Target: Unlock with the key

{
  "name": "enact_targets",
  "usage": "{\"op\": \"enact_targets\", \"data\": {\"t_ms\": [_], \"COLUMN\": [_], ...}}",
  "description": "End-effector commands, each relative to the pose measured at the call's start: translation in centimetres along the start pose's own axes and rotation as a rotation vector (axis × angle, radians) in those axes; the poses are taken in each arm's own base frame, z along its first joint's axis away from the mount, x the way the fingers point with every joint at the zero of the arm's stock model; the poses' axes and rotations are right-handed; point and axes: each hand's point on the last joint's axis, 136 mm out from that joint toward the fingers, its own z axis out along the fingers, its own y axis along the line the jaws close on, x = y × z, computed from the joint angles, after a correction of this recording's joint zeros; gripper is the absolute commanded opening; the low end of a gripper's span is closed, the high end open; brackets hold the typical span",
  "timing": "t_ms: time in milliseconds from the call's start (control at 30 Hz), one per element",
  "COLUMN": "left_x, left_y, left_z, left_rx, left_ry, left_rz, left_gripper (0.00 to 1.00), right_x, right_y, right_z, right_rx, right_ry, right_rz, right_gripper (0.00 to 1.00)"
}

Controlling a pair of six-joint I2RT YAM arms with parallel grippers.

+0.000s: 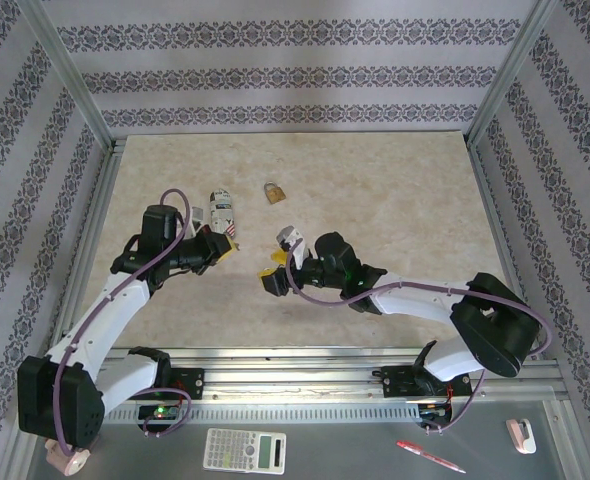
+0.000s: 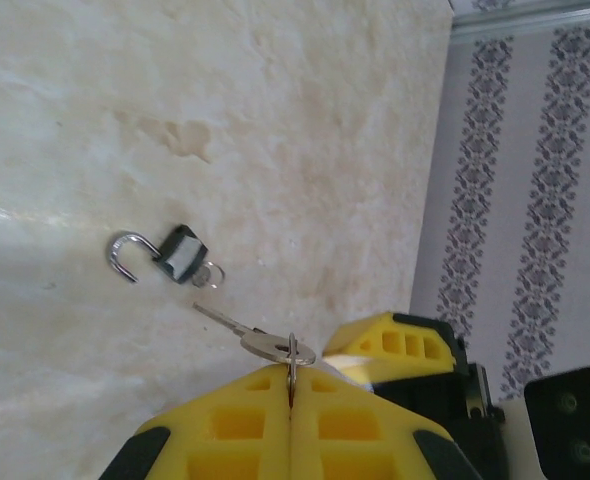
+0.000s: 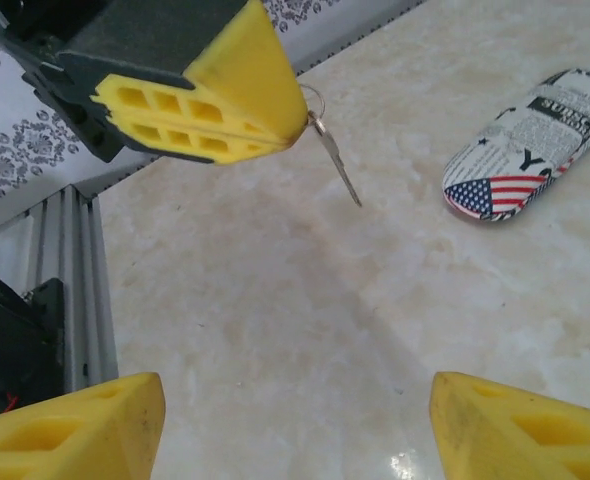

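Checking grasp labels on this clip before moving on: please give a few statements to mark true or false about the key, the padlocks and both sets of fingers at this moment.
1. The left fingers are shut on the key. True.
2. The right fingers grip the brass padlock. False: they stand wide apart with nothing between them, and the brass padlock lies on the table farther off.
3. The key sits in the small dark padlock. False: its blade points free, apart from that padlock, which lies on the table.
4. A flag-and-newsprint patterned object lies on the table. True.
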Motion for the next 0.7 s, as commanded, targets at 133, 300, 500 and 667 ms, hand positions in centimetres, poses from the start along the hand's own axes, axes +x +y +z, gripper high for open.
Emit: {"op": "enact_targets", "data": {"t_ms": [133, 300, 500, 667], "left_x": [1.1, 2.1, 2.6, 3.0], "left_y": [-5.9, -6.9, -7.3, -7.2], "left_z": [-0.9, -0.2, 0.3, 0.7], "left_rx": [0.155, 0.171, 0.181, 0.182], "left_ry": [0.032, 0.068, 0.079, 0.089], "left_rz": [0.103, 0.135, 0.144, 0.148], "left_gripper": [0.0, 0.0, 0.0, 0.0], "right_x": [-1.3, -1.4, -2.6, -3.3], "right_y": [-0.1, -0.5, -0.7, -0.6], "right_z": [0.3, 0.8, 0.8, 1.0], "right_rx": [0.019, 0.032, 0.056, 0.058], "right_ry": [-0.074, -0.097, -0.132, -0.149], "right_rz": [-0.274, -0.32, -0.352, -0.365], "right_gripper": [0.67, 0.65, 0.59, 0.56]}}
